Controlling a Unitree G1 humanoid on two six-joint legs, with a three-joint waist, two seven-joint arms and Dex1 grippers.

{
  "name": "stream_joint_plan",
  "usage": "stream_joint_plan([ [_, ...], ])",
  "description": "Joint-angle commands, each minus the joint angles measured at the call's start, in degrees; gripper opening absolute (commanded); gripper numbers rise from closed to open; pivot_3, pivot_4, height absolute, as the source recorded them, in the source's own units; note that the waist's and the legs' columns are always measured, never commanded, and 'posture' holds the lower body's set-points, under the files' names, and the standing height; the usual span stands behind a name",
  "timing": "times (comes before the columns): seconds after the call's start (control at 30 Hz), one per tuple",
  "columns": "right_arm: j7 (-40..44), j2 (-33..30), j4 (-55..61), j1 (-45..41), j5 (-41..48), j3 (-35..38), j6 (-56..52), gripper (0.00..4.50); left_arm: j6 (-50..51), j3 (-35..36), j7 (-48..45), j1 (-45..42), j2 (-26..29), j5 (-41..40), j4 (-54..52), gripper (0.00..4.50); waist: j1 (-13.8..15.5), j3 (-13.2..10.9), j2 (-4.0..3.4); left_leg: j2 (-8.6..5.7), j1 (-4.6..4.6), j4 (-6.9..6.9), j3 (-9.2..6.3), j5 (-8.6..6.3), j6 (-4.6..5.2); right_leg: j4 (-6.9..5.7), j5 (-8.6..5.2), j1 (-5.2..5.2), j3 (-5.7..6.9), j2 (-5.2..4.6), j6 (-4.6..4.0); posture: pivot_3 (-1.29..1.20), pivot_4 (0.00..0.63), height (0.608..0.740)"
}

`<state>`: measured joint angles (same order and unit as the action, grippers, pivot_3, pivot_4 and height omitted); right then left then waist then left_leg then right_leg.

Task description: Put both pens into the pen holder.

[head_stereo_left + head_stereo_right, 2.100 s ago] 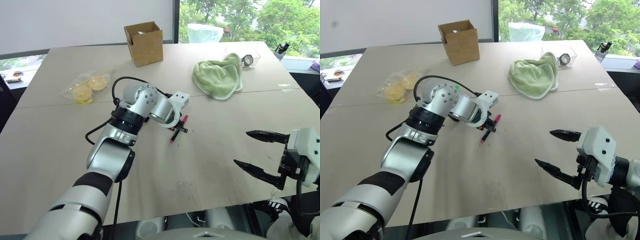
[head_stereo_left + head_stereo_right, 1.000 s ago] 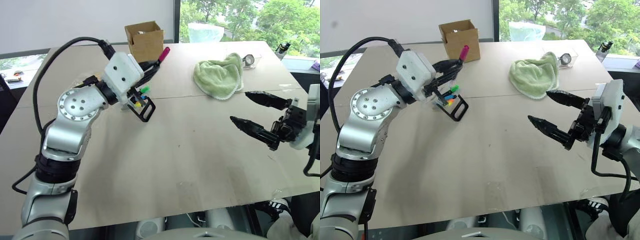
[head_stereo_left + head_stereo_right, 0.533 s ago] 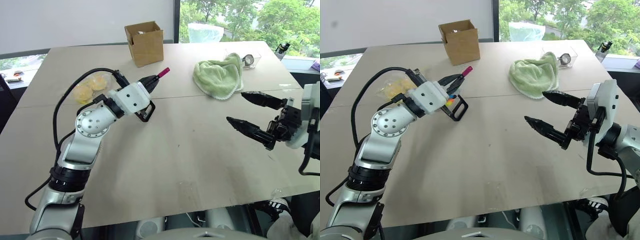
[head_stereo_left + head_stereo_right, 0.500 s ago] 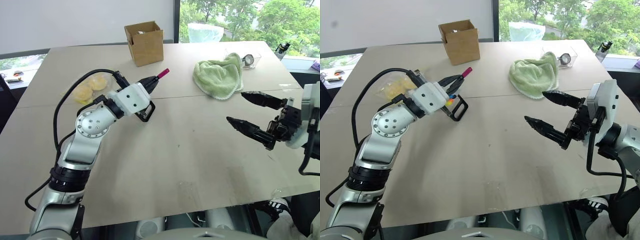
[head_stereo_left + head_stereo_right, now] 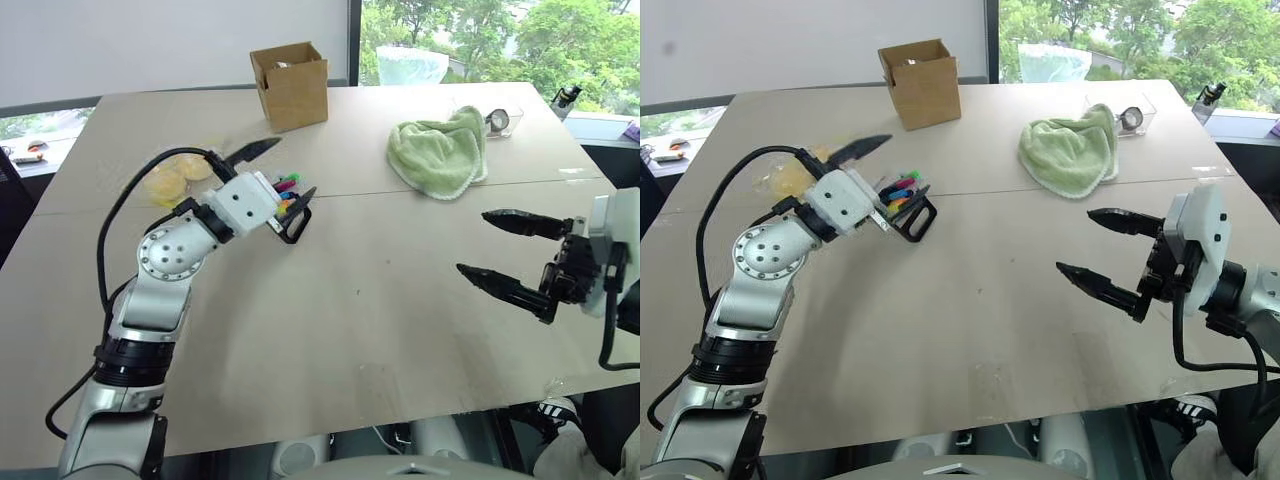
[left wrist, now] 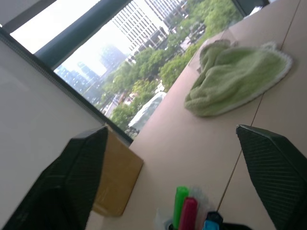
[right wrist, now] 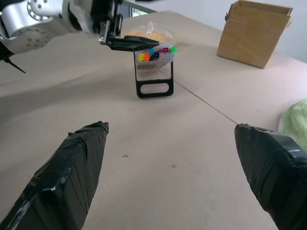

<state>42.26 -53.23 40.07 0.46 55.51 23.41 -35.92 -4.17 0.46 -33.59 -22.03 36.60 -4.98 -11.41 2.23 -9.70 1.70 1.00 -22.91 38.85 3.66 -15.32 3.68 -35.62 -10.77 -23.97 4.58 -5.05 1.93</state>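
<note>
Left gripper (image 5: pixel 279 172) spread wide, empty, fingers straddling the pen holder (image 5: pixel 288 210).
Pink-capped pen (image 5: pixel 286 184) standing in the holder among other markers, long axis tilted, cap up and toward the box (image 5: pixel 291 84). Right gripper (image 5: pixel 505 252) wide apart, empty, above the table (image 5: pixel 380 330).

We are seeing the pen holder (image 5: pixel 290 212) standing on the desk (image 5: pixel 380 330) left of centre, with markers sitting in it. The left end effector (image 5: pixel 275 172) is hanging right at the holder, its fingers spread on either side. Behind them, at upper centre, the cardboard box (image 5: pixel 291 85) is standing. The towel (image 5: pixel 437 151) is lying at upper right, the bag (image 5: pixel 172 180) at left, and the right end effector (image 5: pixel 505 252) is hovering at right.
</note>
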Motion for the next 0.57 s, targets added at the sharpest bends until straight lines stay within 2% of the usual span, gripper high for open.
stream_joint_plan([
  [0.03,0.74,-0.32,-0.22,0.31,-2.11,1.82,1.35,4.50,14.48,3.59,-1.12,2.37,-1.53,-15.08,-10.91,4.48,-0.07,0.00,0.00,0.00,0.00,0.00,0.00,0.00,0.00,0.00,0.00,0.00,-0.04,-0.04,0.00,0.00,0.150,0.740],
  [0.07,0.64,-0.27,-0.25,0.74,-3.24,1.13,1.30,4.50,20.22,4.58,-2.03,4.23,-0.84,-21.49,-13.93,4.48,-0.11,0.00,0.00,0.01,0.00,0.01,-0.01,0.00,-0.01,0.00,-0.02,0.00,-0.10,-0.03,0.04,0.00,0.150,0.740],
  [0.13,0.09,-0.03,-0.56,2.07,-6.10,-0.40,1.36,4.50,27.32,6.41,-3.74,9.16,1.01,-29.12,-18.79,4.48,-0.37,0.01,-0.01,0.06,0.01,0.00,-0.05,0.01,-0.03,-0.01,-0.10,0.00,-0.19,0.02,0.17,0.00,0.150,0.740],
  [0.27,0.88,1.32,-1.17,8.27,-9.67,0.81,1.76,4.50,34.88,11.55,-4.41,21.09,4.18,-35.21,-23.77,4.48,-0.83,-0.01,-0.05,0.11,0.03,0.00,-0.05,0.11,-0.22,-0.03,-0.18,0.00,-0.21,0.14,0.16,0.00,0.150,0.740],
  [0.43,4.99,3.09,-2.83,20.89,-14.54,8.23,4.32,4.50,33.77,19.64,-6.88,35.02,5.24,-33.87,-22.88,4.48,-0.47,-0.02,-0.09,0.08,0.07,0.00,-0.02,-0.01,-0.04,0.00,-0.30,0.02,-0.21,0.10,-0.01,0.00,0.150,0.740],
  [0.57,7.19,4.30,-3.48,25.11,-16.29,10.94,5.99,4.50,32.77,21.66,-7.79,39.82,4.74,-32.92,-23.69,4.48,-0.14,-0.01,-0.12,0.09,0.15,0.01,-0.02,-0.16,-0.29,0.01,-0.30,0.00,-0.13,-0.08,-0.01,0.00,0.150,0.740],
])
